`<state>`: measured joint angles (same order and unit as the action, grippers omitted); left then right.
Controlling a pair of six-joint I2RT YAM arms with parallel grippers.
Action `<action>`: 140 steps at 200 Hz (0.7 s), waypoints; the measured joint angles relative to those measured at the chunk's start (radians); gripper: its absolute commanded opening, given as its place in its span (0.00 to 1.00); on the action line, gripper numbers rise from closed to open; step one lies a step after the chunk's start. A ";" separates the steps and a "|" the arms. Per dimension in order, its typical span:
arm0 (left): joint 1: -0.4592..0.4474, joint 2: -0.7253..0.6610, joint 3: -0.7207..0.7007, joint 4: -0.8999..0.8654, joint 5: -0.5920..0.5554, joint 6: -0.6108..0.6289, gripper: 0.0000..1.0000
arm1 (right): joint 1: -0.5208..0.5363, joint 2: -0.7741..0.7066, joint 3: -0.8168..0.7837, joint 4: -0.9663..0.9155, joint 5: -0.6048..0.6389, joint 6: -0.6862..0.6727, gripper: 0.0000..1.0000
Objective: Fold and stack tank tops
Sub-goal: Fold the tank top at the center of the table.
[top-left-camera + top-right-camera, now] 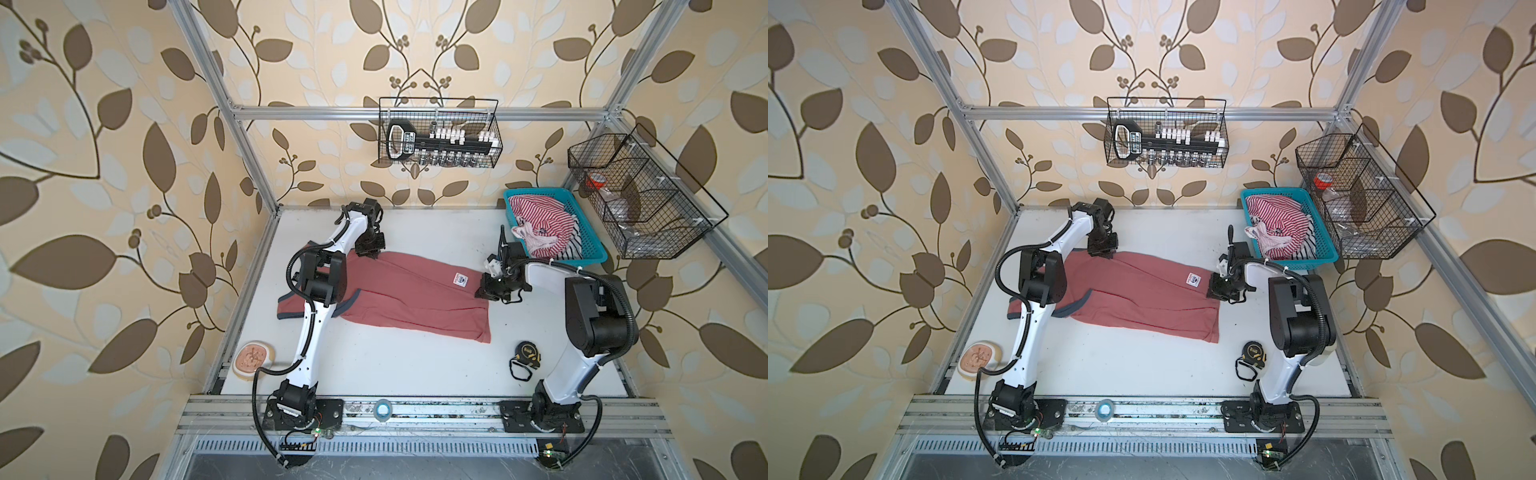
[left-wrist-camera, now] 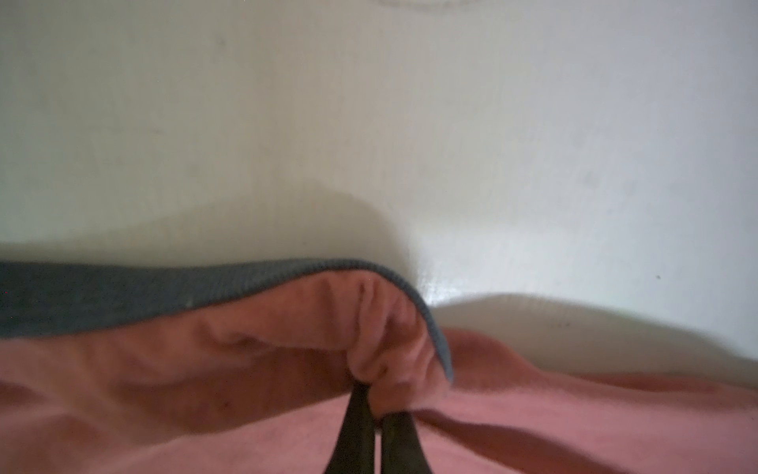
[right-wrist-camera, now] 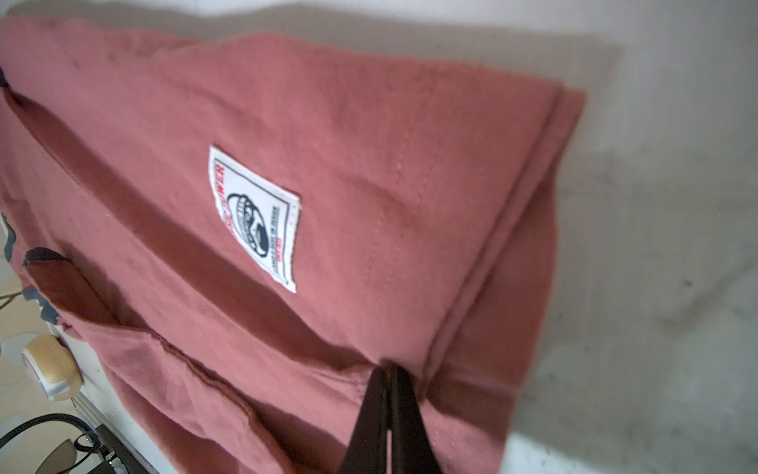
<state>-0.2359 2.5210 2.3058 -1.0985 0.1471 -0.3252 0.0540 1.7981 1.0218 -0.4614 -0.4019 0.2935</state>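
The dusty red tank top (image 1: 415, 301) (image 1: 1142, 297) lies flat across the middle of the white table in both top views, folded lengthwise, with blue-grey trim at its left end and a white label (image 3: 256, 217) near its right end. My left gripper (image 1: 368, 254) (image 2: 377, 396) is at the top's far left corner, shut on a bunch of red cloth beside the trim (image 2: 164, 291). At the right hem, my right gripper (image 1: 482, 293) (image 3: 389, 371) is shut on the cloth's edge. The red-and-white striped tank top (image 1: 540, 220) (image 1: 1277, 222) lies crumpled in the basket.
The blue basket (image 1: 582, 261) stands at the table's back right with other cloth inside. A black tape measure (image 1: 528, 353) lies near the right arm's base. A round wooden piece (image 1: 252, 358) sits at the table's front left corner, a tape roll (image 1: 382, 409) on the front rail.
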 measured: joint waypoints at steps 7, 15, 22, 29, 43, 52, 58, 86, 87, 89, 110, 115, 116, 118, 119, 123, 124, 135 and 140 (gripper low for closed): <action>0.002 -0.016 -0.024 0.013 0.002 -0.003 0.00 | 0.000 -0.001 -0.001 0.001 0.000 0.000 0.00; 0.003 -0.040 -0.062 0.031 0.003 -0.012 0.00 | 0.000 -0.003 -0.002 0.002 0.000 0.000 0.00; 0.006 -0.064 -0.097 0.049 0.009 -0.021 0.00 | -0.002 -0.004 -0.003 0.002 0.001 0.000 0.00; 0.009 -0.092 -0.134 0.069 0.018 -0.030 0.00 | -0.002 -0.005 -0.003 0.002 0.002 0.000 0.00; 0.019 -0.155 -0.216 0.120 0.043 -0.057 0.00 | -0.004 -0.008 -0.006 0.002 0.002 0.000 0.00; 0.028 -0.200 -0.274 0.160 0.063 -0.075 0.00 | -0.005 -0.012 -0.009 0.001 0.002 0.000 0.00; 0.035 -0.232 -0.313 0.187 0.079 -0.094 0.00 | -0.006 -0.016 -0.010 0.000 0.003 0.000 0.00; 0.055 -0.345 -0.452 0.299 0.133 -0.166 0.00 | -0.013 -0.031 -0.013 -0.011 0.006 -0.007 0.00; 0.055 -0.350 -0.458 0.305 0.135 -0.169 0.00 | -0.013 -0.032 -0.013 -0.011 0.006 -0.007 0.00; 0.055 -0.357 -0.468 0.315 0.138 -0.177 0.00 | -0.014 -0.032 -0.013 -0.011 0.006 -0.008 0.00; 0.055 -0.417 -0.582 0.402 0.159 -0.233 0.00 | -0.018 -0.042 -0.014 -0.018 0.010 -0.011 0.00; 0.055 -0.430 -0.616 0.423 0.163 -0.248 0.00 | -0.018 -0.043 -0.015 -0.018 0.010 -0.012 0.00; 0.055 -0.431 -0.621 0.427 0.163 -0.251 0.00 | -0.018 -0.043 -0.015 -0.018 0.010 -0.012 0.00; 0.055 -0.436 -0.636 0.436 0.162 -0.257 0.00 | -0.019 -0.043 -0.016 -0.018 0.011 -0.013 0.00; 0.055 -0.439 -0.645 0.441 0.163 -0.259 0.00 | -0.019 -0.043 -0.016 -0.019 0.011 -0.013 0.00; 0.055 -0.447 -0.669 0.454 0.166 -0.273 0.00 | -0.019 -0.043 -0.017 -0.019 0.013 -0.014 0.00; 0.055 -0.450 -0.679 0.460 0.166 -0.278 0.00 | -0.020 -0.043 -0.017 -0.020 0.013 -0.014 0.00; 0.054 -0.470 -0.757 0.500 0.171 -0.311 0.00 | -0.021 -0.043 -0.021 -0.021 0.014 -0.015 0.00; 0.054 -0.478 -0.791 0.515 0.173 -0.325 0.01 | -0.022 -0.043 -0.024 -0.022 0.014 -0.015 0.00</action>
<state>-0.1818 2.0434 1.5146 -0.5838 0.3202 -0.6498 0.0322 1.7550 0.9981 -0.4831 -0.3874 0.2787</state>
